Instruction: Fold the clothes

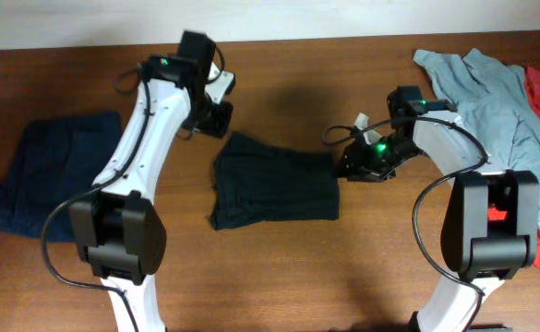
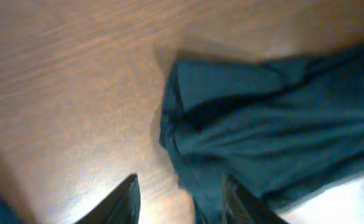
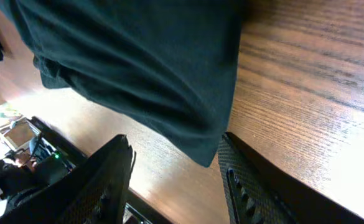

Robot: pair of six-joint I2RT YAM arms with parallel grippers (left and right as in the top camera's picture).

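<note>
Wooden table (image 1: 279, 277) bears the black T-shirt (image 1: 274, 189), its long axis running claw to claw: right gripper (image 3: 175, 146), spread and empty, straddles its edge; left gripper (image 2: 180, 186), likewise spread, hovers beside a corner.

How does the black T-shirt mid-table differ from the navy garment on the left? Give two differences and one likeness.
The black T-shirt is near-black; the navy garment is clearly blue. The black T-shirt covers a smaller patch; the navy garment spreads wider. Both lie flat on the wooden table.
</note>
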